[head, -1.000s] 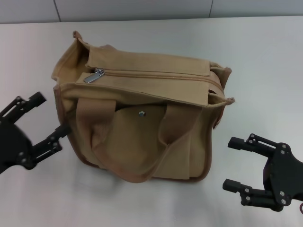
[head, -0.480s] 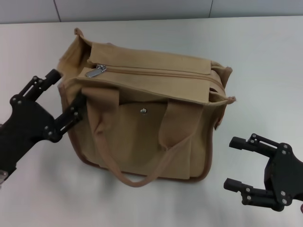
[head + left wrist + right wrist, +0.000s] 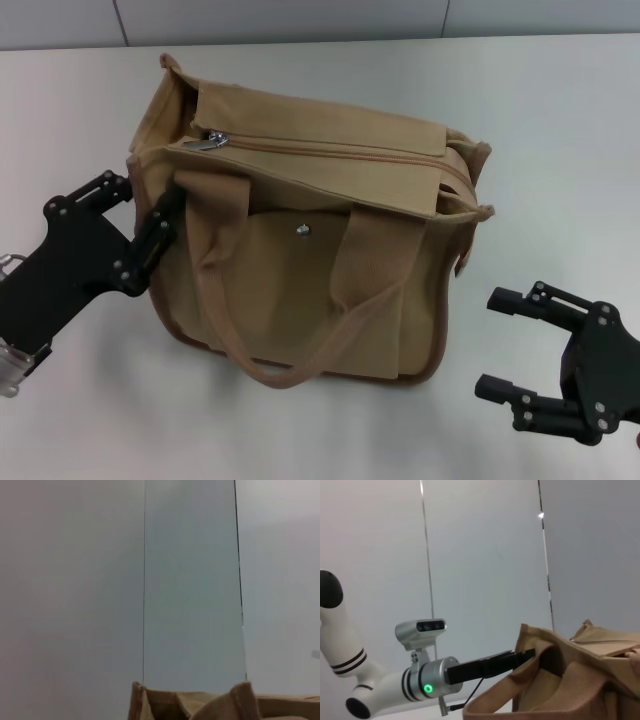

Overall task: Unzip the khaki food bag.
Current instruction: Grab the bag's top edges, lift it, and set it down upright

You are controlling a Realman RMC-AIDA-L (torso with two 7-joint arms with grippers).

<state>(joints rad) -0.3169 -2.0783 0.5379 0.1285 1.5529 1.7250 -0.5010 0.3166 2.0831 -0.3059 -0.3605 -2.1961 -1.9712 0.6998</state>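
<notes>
Over on the left side of the table (image 3: 560, 130), the left gripper (image 3: 140, 218) is pressing in against the left end of the khaki food bag (image 3: 310, 240), its two black fingers spread apart; one finger (image 3: 155, 240) is lying right against the bag's end wall and near strap, the other (image 3: 85, 195) is standing clear of the fabric out to the side, so the pincer is gaping and clamping nothing. From the right wrist view that same arm is showing as a white limb with a green light, its dark fingers reaching onto the bag's end. Moving toward the middle, the bag is sitting upright on the table, roughly central, turned a little so its long top runs slightly downhill to the right. Its zipper (image 3: 340, 152) is running closed along the top, and the silver pull (image 3: 208, 140) is lying at the left end, just above the left gripper. The near handle (image 3: 290, 370) is drooping down over the front pocket, below the metal snap (image 3: 301, 231). Off to the right, the right gripper (image 3: 505, 345) is hovering low over the table, apart from the bag's right front corner, fingers wide apart and empty.
</notes>
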